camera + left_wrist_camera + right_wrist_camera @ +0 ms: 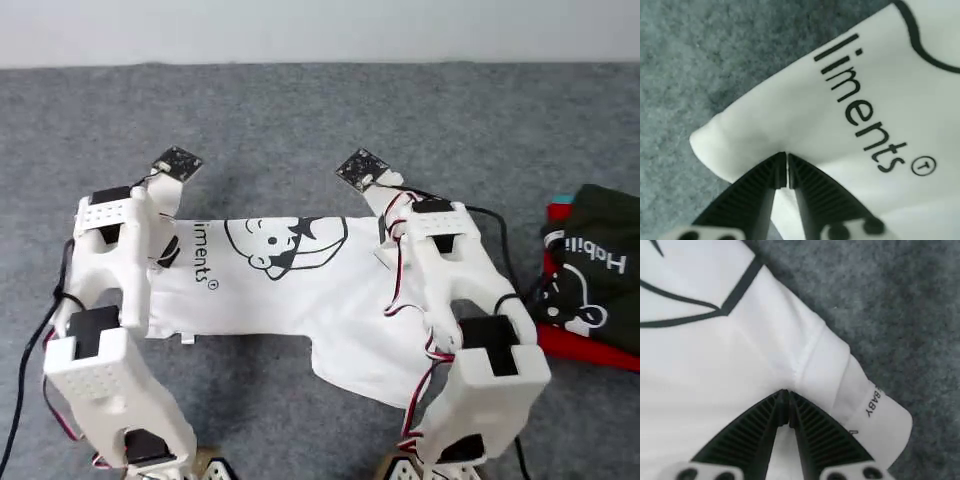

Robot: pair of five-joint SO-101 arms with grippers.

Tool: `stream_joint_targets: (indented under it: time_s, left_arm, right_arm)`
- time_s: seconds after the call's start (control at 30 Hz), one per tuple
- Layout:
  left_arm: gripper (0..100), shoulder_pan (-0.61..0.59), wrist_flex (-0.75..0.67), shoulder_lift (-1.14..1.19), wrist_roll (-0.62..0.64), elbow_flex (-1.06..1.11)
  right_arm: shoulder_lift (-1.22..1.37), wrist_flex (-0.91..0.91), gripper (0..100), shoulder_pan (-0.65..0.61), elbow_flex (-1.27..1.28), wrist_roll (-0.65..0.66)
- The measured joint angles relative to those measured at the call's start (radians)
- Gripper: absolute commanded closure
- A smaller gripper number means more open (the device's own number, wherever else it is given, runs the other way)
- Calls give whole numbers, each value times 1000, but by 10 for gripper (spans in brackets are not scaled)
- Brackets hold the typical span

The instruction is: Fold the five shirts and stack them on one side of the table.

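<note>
A white shirt (300, 290) with a black cartoon drawing and lettering lies spread on the grey carpeted table (300, 110), partly folded, with one flap hanging toward the front right. My left gripper (782, 172) is shut on a fold of the white shirt (840, 125) near its lettered left end. My right gripper (785, 407) is shut on the white shirt (715, 355) at a seam beside a sleeve or hem with a small printed tag. In the high view both arms lean over the shirt's two far corners.
At the table's right edge lies a folded dark green shirt (600, 260) with white lettering on top of a red shirt (580, 345). Bare grey carpet stretches behind the white shirt and in front of it between the two arm bases.
</note>
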Motion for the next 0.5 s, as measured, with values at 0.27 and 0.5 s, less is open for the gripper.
stream_joint_targets:
  time_s: [0.27,0.5]
  left_arm:
    - [985,18,58,-121,3,-41]
    - [985,152,184,-368,3,-41]
  right_arm:
    - [-40,181,988,-23,-132,-3]
    - [-226,417,988,-94,-232,-49]
